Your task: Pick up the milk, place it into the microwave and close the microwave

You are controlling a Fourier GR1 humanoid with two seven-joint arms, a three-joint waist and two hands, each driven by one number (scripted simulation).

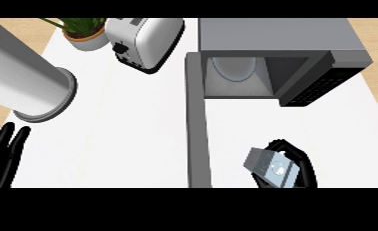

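The milk (270, 165) is a small grey carton with a pale label, lying tilted near the counter's front right. My right hand (301, 166) is curled round it, fingers over its far side and thumb below. The microwave (277, 40) stands at the back right with its cavity open and a round glass plate (235, 67) inside. Its door (195, 125) is swung out toward me, forming a long grey strip left of the milk. My left hand (12, 150) rests at the lower left edge, fingers straight and pointing up.
A silver toaster (144, 41) stands at the back centre, a potted plant (83, 31) to its left. A tall grey cylinder (33, 82) rises at the left. The white counter (125, 135) lies bare between the cylinder and the door.
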